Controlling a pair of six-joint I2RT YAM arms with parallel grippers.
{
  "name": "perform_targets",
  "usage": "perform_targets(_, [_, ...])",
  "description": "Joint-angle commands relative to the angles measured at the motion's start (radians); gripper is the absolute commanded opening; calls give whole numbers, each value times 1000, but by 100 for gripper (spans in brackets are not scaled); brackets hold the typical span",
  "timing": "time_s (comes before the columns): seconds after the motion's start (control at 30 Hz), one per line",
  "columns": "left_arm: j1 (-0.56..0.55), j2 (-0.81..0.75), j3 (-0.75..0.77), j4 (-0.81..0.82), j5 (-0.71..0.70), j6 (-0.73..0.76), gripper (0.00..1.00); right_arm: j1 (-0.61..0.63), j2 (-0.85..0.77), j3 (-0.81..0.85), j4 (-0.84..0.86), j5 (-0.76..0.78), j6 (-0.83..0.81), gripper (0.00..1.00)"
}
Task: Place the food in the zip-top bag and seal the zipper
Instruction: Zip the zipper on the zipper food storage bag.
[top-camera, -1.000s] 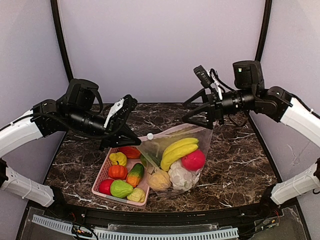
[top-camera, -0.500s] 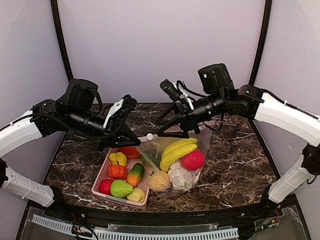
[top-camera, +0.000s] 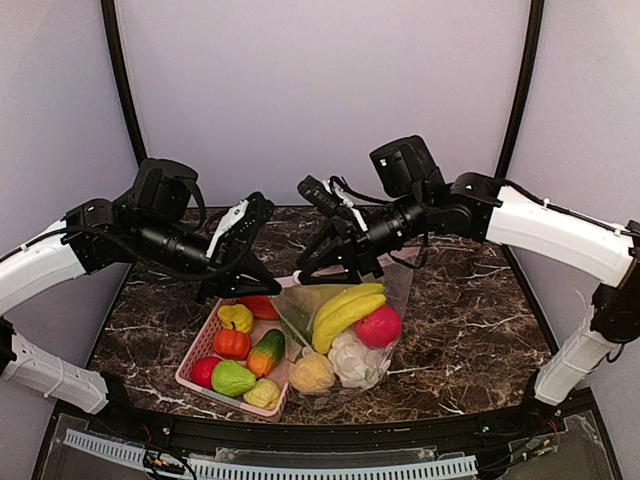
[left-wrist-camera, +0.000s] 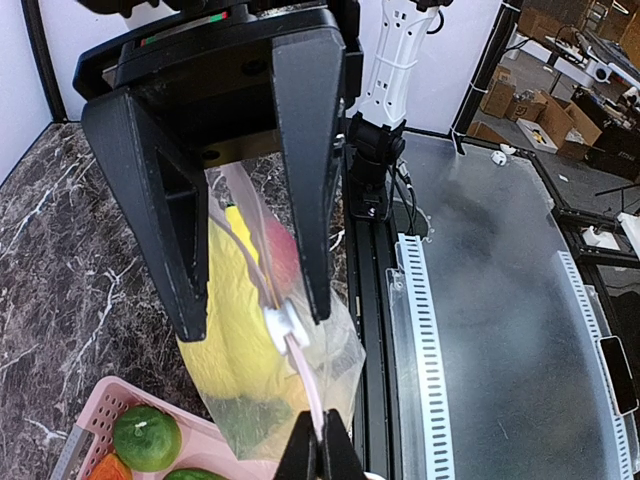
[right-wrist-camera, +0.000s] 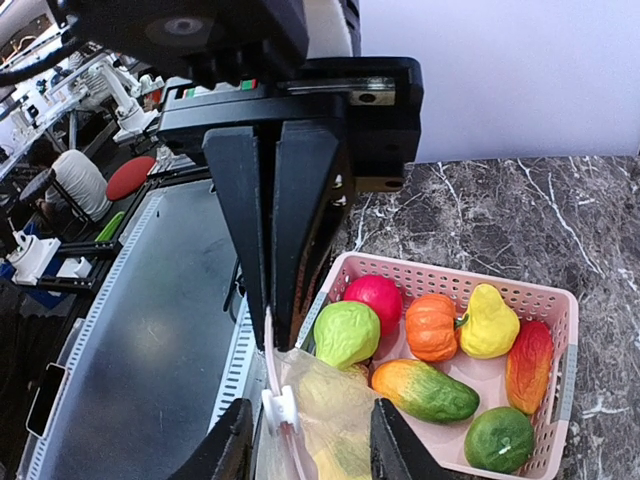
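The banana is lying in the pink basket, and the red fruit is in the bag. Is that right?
Not quite. The banana is inside the zip-top bag too, just above the red fruit, not in the pink basket. The top external view shows it.

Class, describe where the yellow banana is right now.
In the top view, the banana lies mid-table inside the zip-top bag, just right of the pink basket, with the red fruit beside it.

The table (top-camera: 470, 300) is patterned dark brown with white veins. The basket (right-wrist-camera: 440, 272) is coloured pink, the banana (top-camera: 345, 308) yellow, the cauliflower (top-camera: 350, 360) white, the zipper (left-wrist-camera: 303, 380) pale pink, the zip-top bag (top-camera: 402, 285) clear.
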Motion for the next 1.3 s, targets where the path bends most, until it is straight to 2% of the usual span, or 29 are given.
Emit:
perform_targets(0.0, [5,-6,20,-12,23,15,1,16,12,32,-10,-40,-9,35])
perform_targets(0.23, [5,-6,20,-18,18,18,1,18,10,32,-2,-80,-8,22])
perform_targets(0.8, [5,-18,19,-15,6,16,1,23,-6,-1,2,-63,-10,0])
perform_targets(1.27, [5,-53,8,-51,-33,35,1,19,-89,-40,-32,67,-38,0])
